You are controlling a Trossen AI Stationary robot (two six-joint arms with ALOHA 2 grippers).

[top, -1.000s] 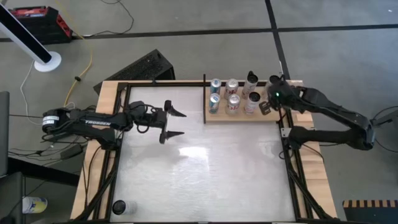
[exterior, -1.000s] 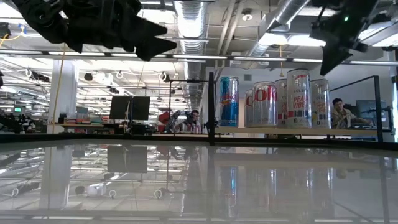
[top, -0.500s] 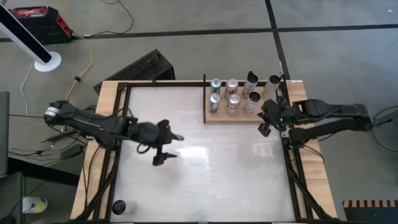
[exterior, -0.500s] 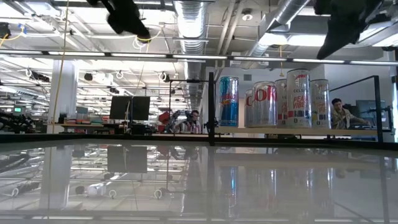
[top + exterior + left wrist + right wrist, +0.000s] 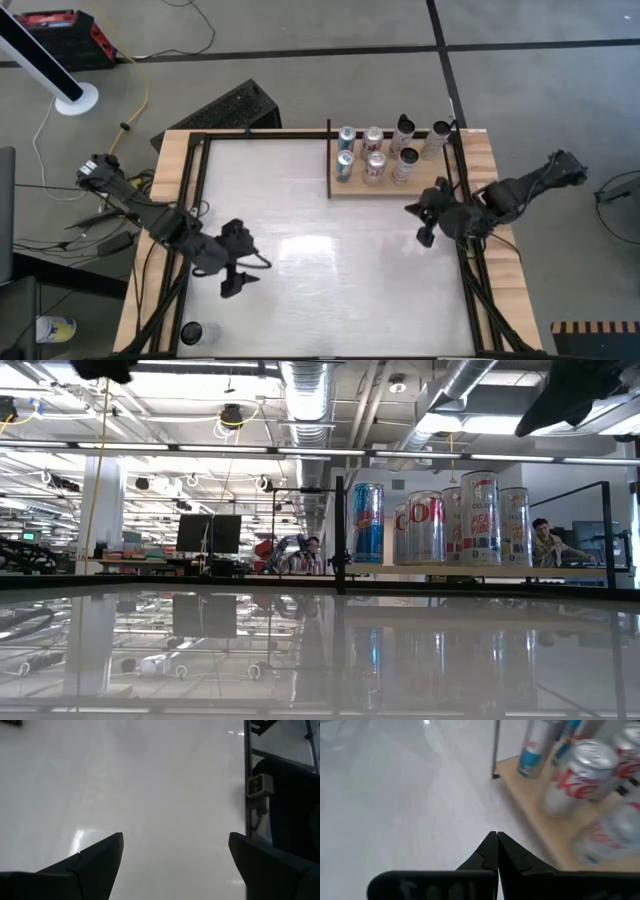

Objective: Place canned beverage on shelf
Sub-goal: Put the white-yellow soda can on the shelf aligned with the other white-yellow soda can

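Note:
The shelf (image 5: 385,187) is a tan wood panel with black rails at the table's far right. Several beverage cans (image 5: 375,165) stand upright on it in two rows. They also show in the low view (image 5: 425,525) and the right wrist view (image 5: 570,775). My right gripper (image 5: 418,214) is shut and empty above the white table, just on the near side of the shelf; in its wrist view (image 5: 496,839) the fingertips meet. My left gripper (image 5: 240,262) is open and empty over the table's near left part, and its wrist view (image 5: 175,840) shows only bare table between the fingers.
A black frame rail (image 5: 470,280) runs round the white table. A tall black post (image 5: 329,160) stands at the shelf's left end. A small dark round thing (image 5: 192,332) sits at the table's near left corner. A person (image 5: 545,540) sits in the room beyond.
My right gripper has drawn back from the cans on the shelf toward the table's near edge and now hangs over the bare table. My left gripper has gone from the table's far left toward its near left corner, still open. The cans have stayed in place.

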